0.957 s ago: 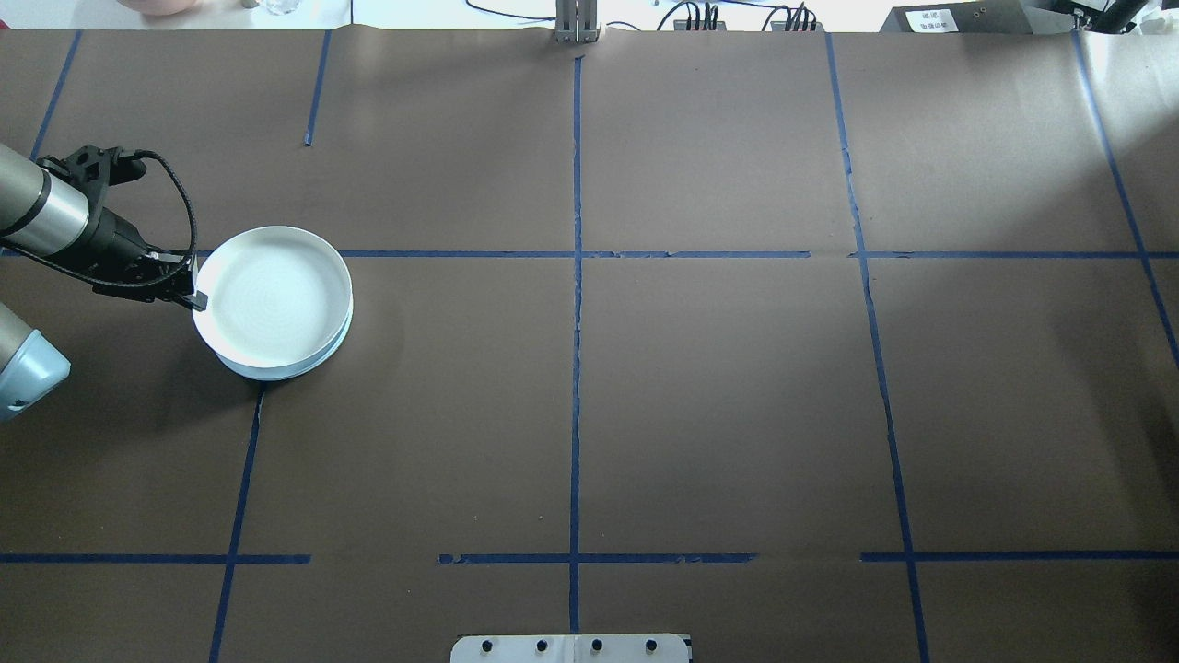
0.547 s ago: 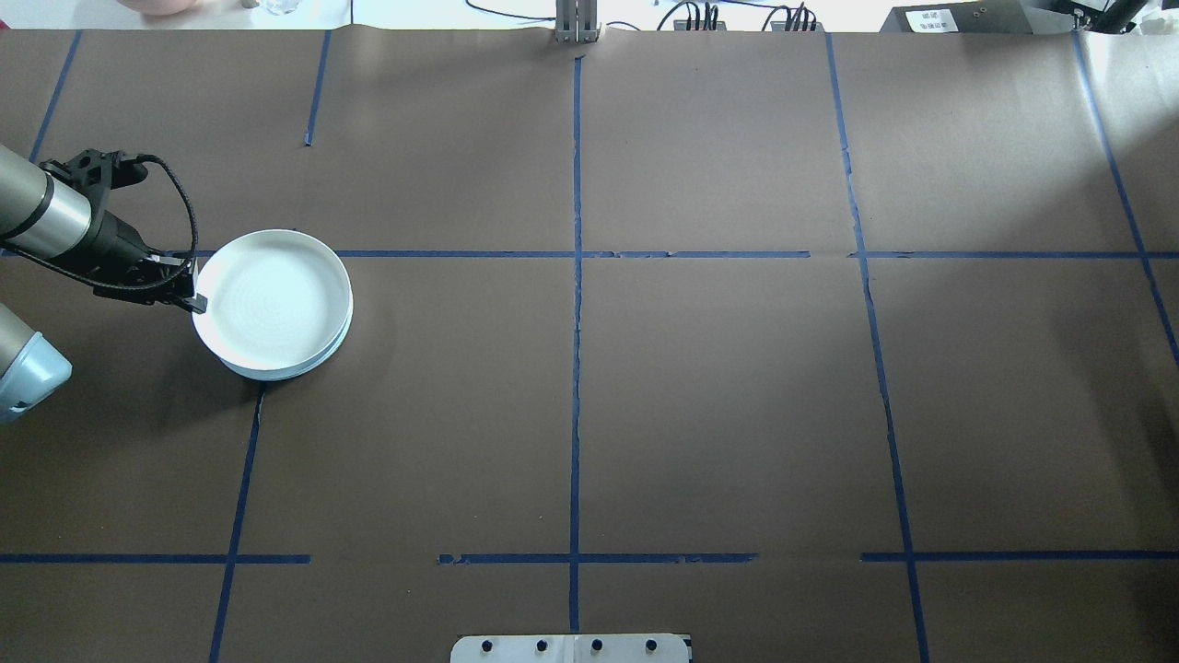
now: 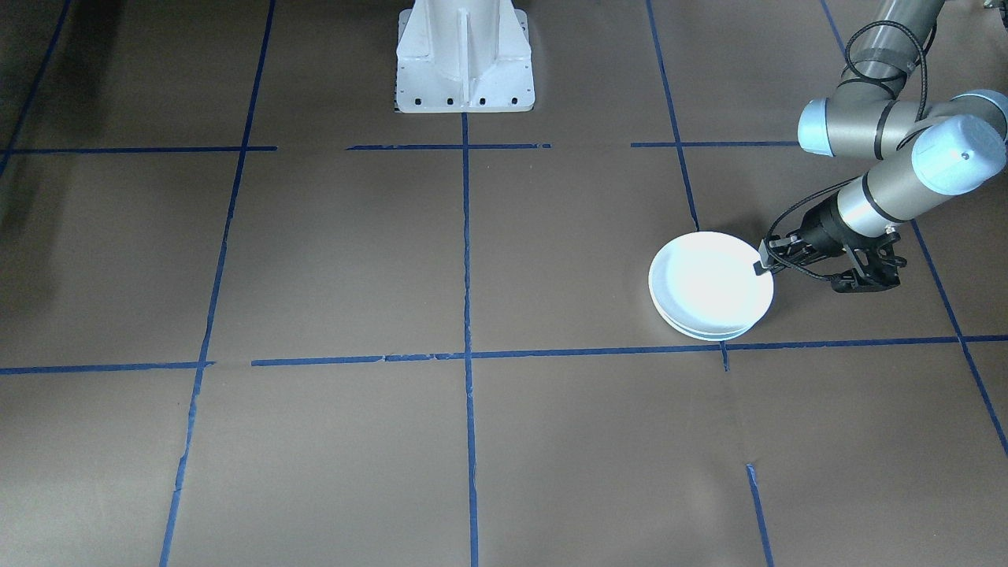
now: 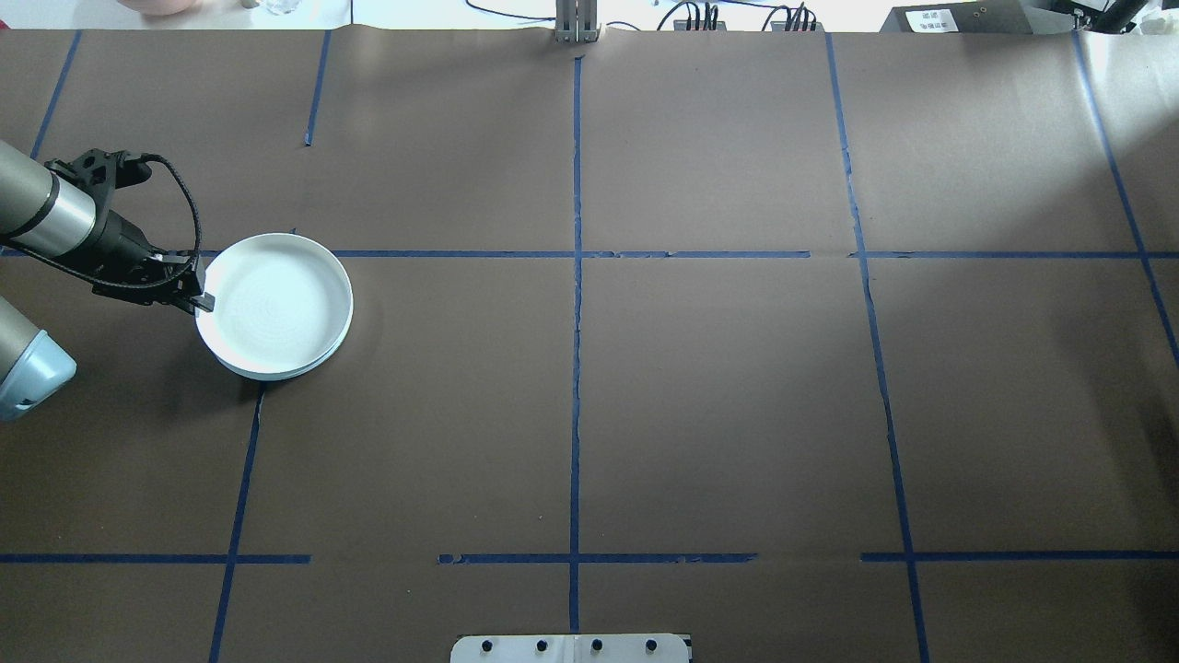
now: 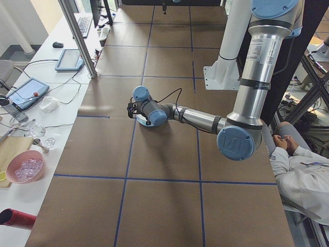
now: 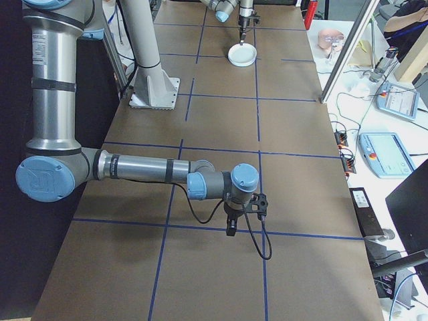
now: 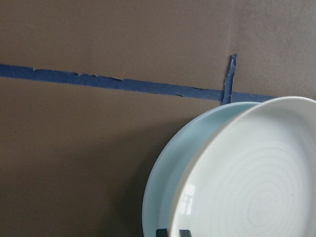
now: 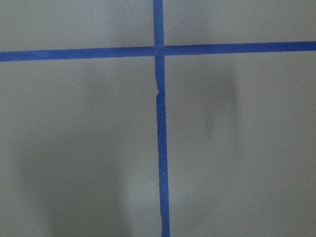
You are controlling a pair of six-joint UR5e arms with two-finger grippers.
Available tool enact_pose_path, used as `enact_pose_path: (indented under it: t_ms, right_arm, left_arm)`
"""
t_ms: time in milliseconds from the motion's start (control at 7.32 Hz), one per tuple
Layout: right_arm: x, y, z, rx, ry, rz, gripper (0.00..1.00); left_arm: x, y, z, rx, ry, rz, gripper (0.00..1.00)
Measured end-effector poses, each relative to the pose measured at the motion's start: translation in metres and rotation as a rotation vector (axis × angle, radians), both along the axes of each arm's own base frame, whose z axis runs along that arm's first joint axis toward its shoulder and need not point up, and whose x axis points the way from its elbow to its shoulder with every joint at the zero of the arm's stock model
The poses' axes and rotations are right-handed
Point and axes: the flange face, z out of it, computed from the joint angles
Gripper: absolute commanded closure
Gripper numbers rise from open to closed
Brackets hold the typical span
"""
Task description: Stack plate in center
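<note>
Two white plates lie stacked at the table's left side. The upper plate (image 4: 276, 299) (image 3: 709, 279) (image 7: 256, 187) sits almost level on the lower plate (image 4: 267, 373) (image 7: 165, 182), whose pale bluish inside shows as a crescent. My left gripper (image 4: 199, 297) (image 3: 762, 266) is shut on the upper plate's near rim, and its dark fingertips (image 7: 170, 232) peek in at the bottom of the left wrist view. My right gripper (image 6: 231, 229) hangs low over bare table far from the plates; it shows only in the exterior right view, so I cannot tell its state.
Brown paper with blue tape lines (image 4: 576, 276) covers the table. The robot's white base (image 3: 465, 55) stands at the near middle edge. A side bench holds tablets and a pink bowl (image 5: 25, 167). A person in a white coat (image 5: 303, 164) sits beside the robot.
The left gripper has lowered the upper plate onto the lower one; it looks smaller and now sits nearly flush. The right arm is out of the earlier view.
</note>
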Motion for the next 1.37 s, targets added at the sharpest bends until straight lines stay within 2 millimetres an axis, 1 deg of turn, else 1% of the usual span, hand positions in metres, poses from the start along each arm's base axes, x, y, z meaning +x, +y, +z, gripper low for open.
enact_pose_path:
  t_ms: [273,410,547,683,957,1094,1230,1367]
  right_arm:
    - [0.0,0.0,0.0,0.0,0.0,0.0,0.0]
    - [0.0,0.0,0.0,0.0,0.0,0.0,0.0]
    - [0.0,0.0,0.0,0.0,0.0,0.0,0.0]
    - [0.0,0.0,0.0,0.001,0.0,0.0,0.0]
    - [0.0,0.0,-0.001,0.001,0.0,0.0,0.0]
    - [0.0,0.0,0.0,0.001,0.0,0.0,0.0]
    - [0.0,0.0,0.0,0.001,0.0,0.0,0.0]
    - [0.0,0.0,0.0,0.001,0.0,0.0,0.0]
  left_arm:
    - [-0.003,-0.001,0.0,0.007,-0.001,-0.002,0.0]
    - [-0.012,-0.004,0.002,0.031,-0.004,-0.005,0.0]
    - [-0.032,-0.012,0.007,0.07,-0.015,-0.007,0.0]
    - [-0.064,-0.02,0.022,0.113,-0.044,-0.002,0.0]
    - [-0.14,-0.028,0.064,0.2,-0.131,0.06,0.0]
    - [-0.179,-0.033,0.082,0.225,-0.167,0.083,0.0]
    - [-0.224,-0.036,0.101,0.233,-0.198,0.098,0.0]
    - [-0.267,-0.035,0.12,0.226,-0.22,0.11,0.0]
